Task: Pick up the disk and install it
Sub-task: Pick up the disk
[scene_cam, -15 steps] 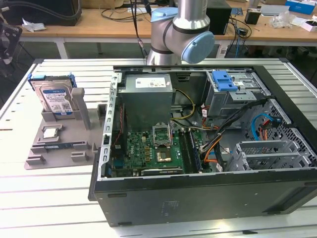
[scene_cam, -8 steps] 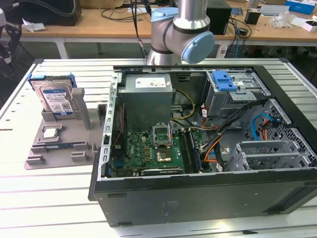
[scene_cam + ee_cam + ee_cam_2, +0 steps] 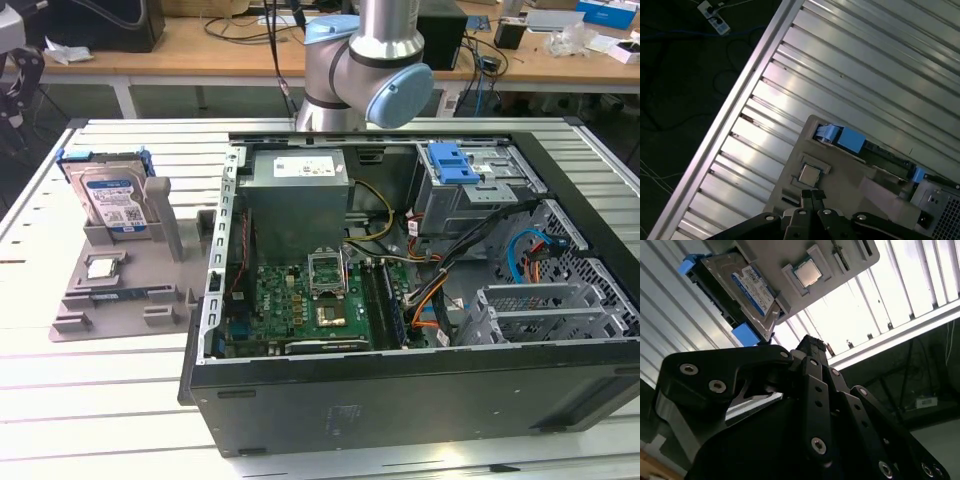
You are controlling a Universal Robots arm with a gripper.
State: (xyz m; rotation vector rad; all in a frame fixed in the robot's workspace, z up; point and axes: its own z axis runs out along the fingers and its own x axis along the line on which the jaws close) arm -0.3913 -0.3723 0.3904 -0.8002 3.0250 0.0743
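While the disk [image 3: 113,200] leans in its grey holder [image 3: 120,300], at the exterior view's left of the computer case [image 3: 400,385], the gripper [image 3: 812,195] hovers above, jaws pressed together, empty; a clean grasp likely needs them spread, squared to its blue bracket [image 3: 847,140].

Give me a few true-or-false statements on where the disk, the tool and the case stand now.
1. The flat silver hard drive in its blue plastic bracket stands in the grey plastic fixture, outside the black computer case. True.
2. The black tool holds the drive. False: the drive sits in the fixture, apart from the tool.
3. A small square CPU chip lies on the fixture near the drive. True.
4. The case is closed. False: its side is open, with the green motherboard exposed.
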